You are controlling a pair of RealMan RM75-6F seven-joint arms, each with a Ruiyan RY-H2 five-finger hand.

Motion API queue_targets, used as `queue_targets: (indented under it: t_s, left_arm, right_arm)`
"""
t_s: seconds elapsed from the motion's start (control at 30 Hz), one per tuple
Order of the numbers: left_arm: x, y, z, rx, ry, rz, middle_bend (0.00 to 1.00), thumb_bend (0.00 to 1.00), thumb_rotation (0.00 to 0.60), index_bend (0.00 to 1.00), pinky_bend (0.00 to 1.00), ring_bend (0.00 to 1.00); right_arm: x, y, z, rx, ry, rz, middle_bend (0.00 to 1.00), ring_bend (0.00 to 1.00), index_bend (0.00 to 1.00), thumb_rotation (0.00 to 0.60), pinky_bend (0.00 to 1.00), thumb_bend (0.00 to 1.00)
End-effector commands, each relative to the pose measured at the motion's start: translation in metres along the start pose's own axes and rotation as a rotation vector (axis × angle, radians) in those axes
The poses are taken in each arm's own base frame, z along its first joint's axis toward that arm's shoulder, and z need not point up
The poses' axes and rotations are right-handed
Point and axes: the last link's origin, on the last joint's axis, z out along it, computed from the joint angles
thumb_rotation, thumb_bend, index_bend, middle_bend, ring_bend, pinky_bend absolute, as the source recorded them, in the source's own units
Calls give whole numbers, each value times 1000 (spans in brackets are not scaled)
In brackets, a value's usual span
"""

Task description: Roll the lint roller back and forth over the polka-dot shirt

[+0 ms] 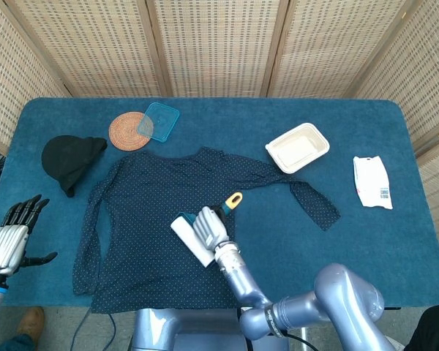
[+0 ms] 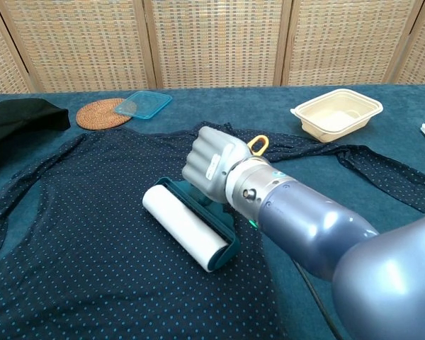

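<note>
The navy polka-dot shirt (image 1: pixel 150 219) (image 2: pixel 78 234) lies spread flat on the blue table. My right hand (image 1: pixel 209 228) (image 2: pixel 211 168) grips the teal handle of the lint roller (image 1: pixel 191 239) (image 2: pixel 187 228), whose white roll lies on the shirt's lower middle. The handle's yellow loop (image 1: pixel 234 199) (image 2: pixel 258 145) sticks out past the hand. My left hand (image 1: pixel 11 238) hangs open over the table's left front corner, fingers spread, holding nothing. It shows only in the head view.
A black cap (image 1: pixel 71 160) (image 2: pixel 18 117) lies at the left. A woven coaster (image 1: pixel 128 131) (image 2: pixel 100 112) with a clear blue lid (image 1: pixel 158 121) (image 2: pixel 142 104) sits at the back. A cream tray (image 1: pixel 298 147) (image 2: pixel 336 112) and a white packet (image 1: pixel 372 182) lie to the right.
</note>
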Motion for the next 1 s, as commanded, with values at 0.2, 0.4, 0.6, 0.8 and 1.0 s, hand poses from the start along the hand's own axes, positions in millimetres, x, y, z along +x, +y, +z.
queue_targets:
  t_s: [0.2,0.4,0.6,0.8,1.0]
  left_arm:
    - [-1,0,1,1,-3,3,0,0,600,0,0,0]
    - [-2,1,1,3,-4,6,0,0,600,0,0,0]
    - [-1,1,1,5,-3,5,0,0,600,0,0,0]
    - [0,0,0,3,0,0,0,0,600,0,0,0]
    - [0,0,0,1,0,-1,0,0,600,0,0,0]
  right_arm:
    - [-35,31,18,-98,-64,-74,1000,1000,754,600,1000,1000]
    - [-40,31,19,-103,-78,-103,1000,1000,754,600,1000,1000]
    - [-31,17,12,-68,-56,-89,1000,1000,754,600,1000,1000]
    - [-11,-5,1,-21,-4,-70,1000,1000,754,600,1000,1000]
    - [-1,-21,-9,1,36,-74,1000,1000,754,600,1000,1000]
